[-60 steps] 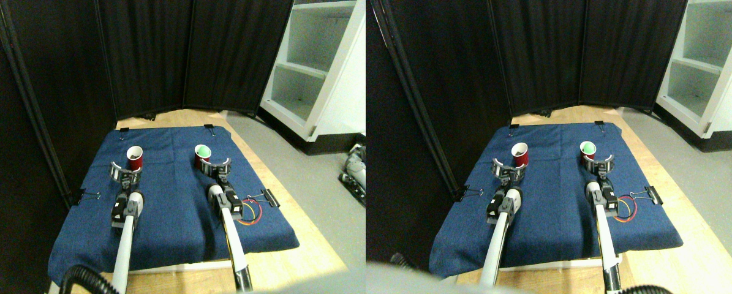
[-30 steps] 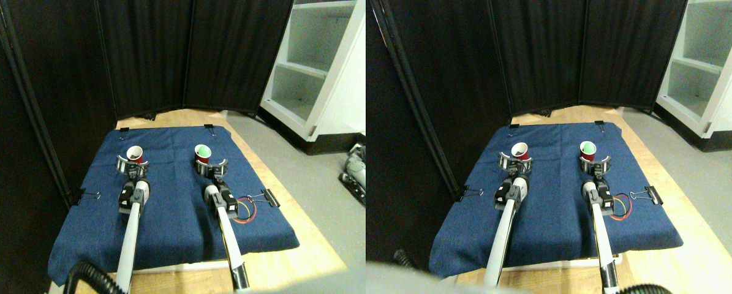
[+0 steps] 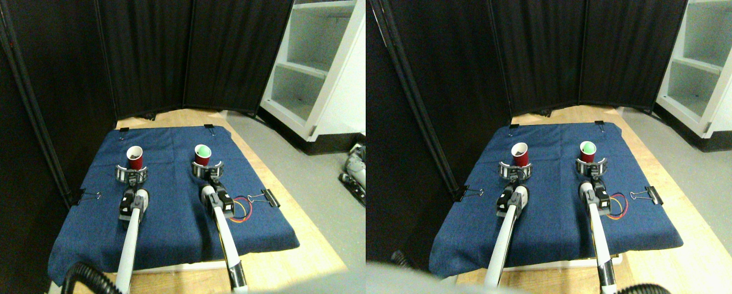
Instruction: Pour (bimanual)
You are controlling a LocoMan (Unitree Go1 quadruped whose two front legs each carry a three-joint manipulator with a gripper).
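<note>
Two red cups upright on the blue cloth (image 3: 176,214). Left cup (image 3: 134,157) with something dark inside, right cup (image 3: 202,154) with something green inside, well apart. Left gripper (image 3: 132,173) open, curved jaws around the base of the left cup. Right gripper (image 3: 208,168) open likewise around the right cup. Touching or not, impossible to tell.

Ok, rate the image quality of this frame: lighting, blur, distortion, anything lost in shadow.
Stereo pair view: even indoor light, no glare on the blue cloth. Wide-angle lens bends the dark curtain edges and white shelf. Left red cup and right red cup are fairly sharp but small. Far left falls into near-black shadow. Left gripper and right gripper show little detail.
</note>
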